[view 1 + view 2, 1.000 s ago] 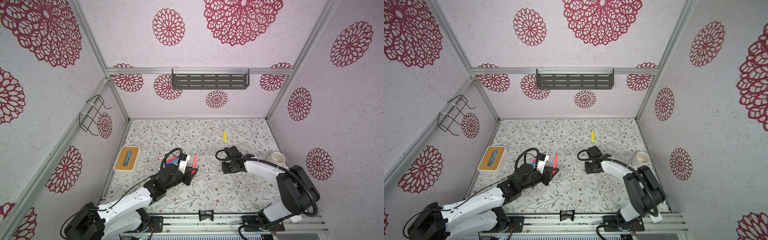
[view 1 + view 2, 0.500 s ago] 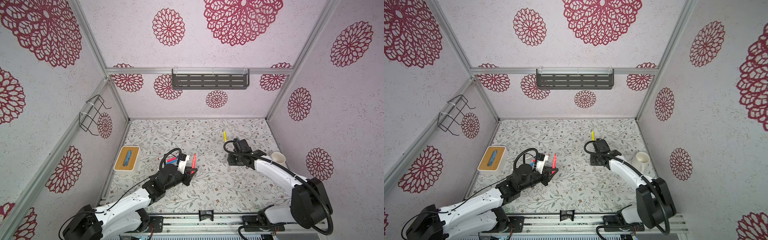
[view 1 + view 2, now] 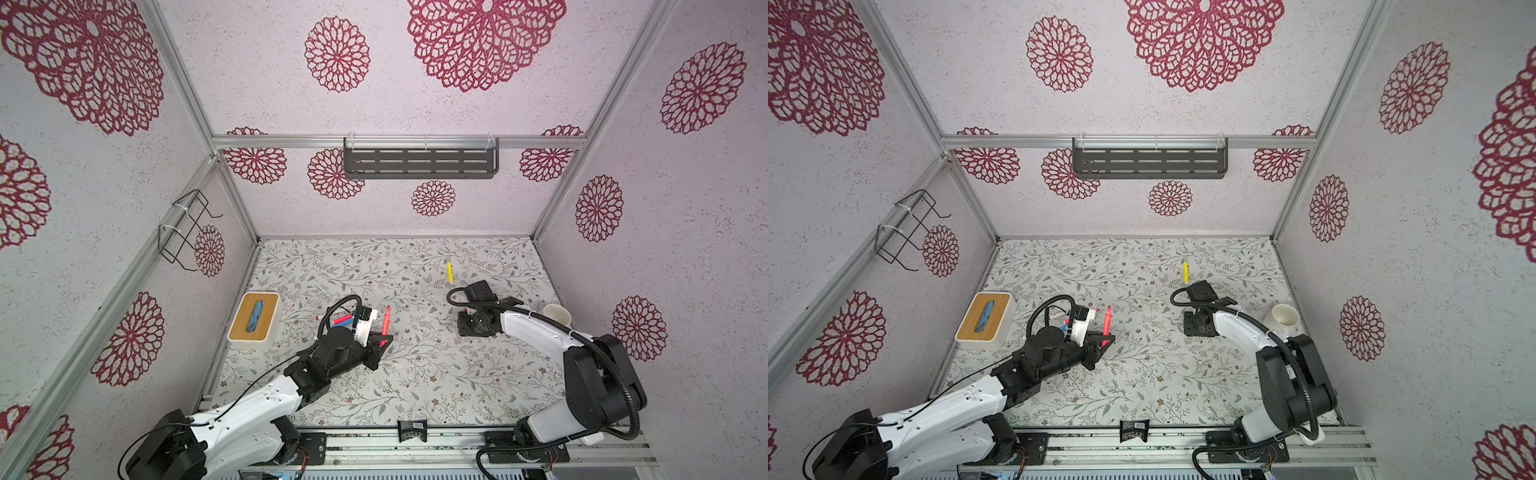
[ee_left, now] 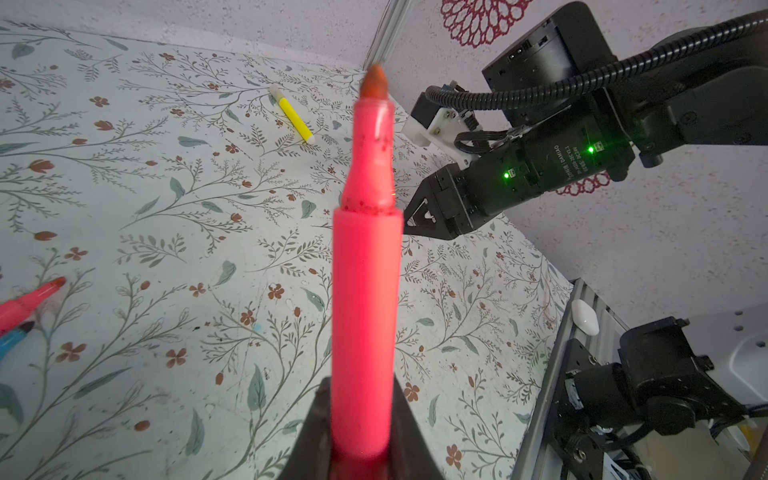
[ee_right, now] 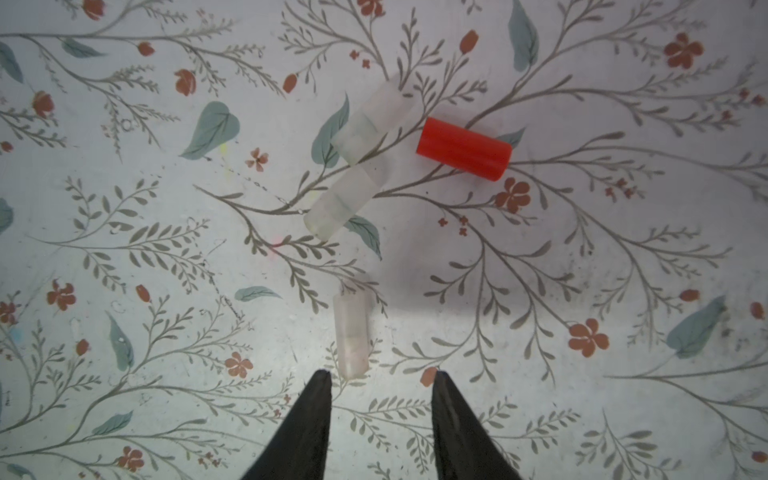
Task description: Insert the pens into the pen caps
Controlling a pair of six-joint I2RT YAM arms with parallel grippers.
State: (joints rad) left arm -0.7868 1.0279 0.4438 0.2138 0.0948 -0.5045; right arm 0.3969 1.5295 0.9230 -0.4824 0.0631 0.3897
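Moved out slightly toward the slim yellow pen (image 3: pixel 449 271): right claw (image 5: pixel 382 376), jaws part open and empty, now over a short translucent plastic cap (image 5: pixel 352 332) lying on the floral table (image 3: pixel 415 374) on the robot's side of that pen, a red cap (image 5: pixel 463 147) near it. Unmoved, well apart from that pen: left claw (image 4: pixel 360 386) clamped on an upright neon-pink marker (image 4: pixel 365 291), felt tip bare. Looks like cap-fetching; needs next a straight drop astride the near cap, then a soft close.

A wood-lidded tissue box (image 3: pixel 254 316) sits left on the floral mat (image 3: pixel 415 374), a white mug (image 3: pixel 557 312) far right.
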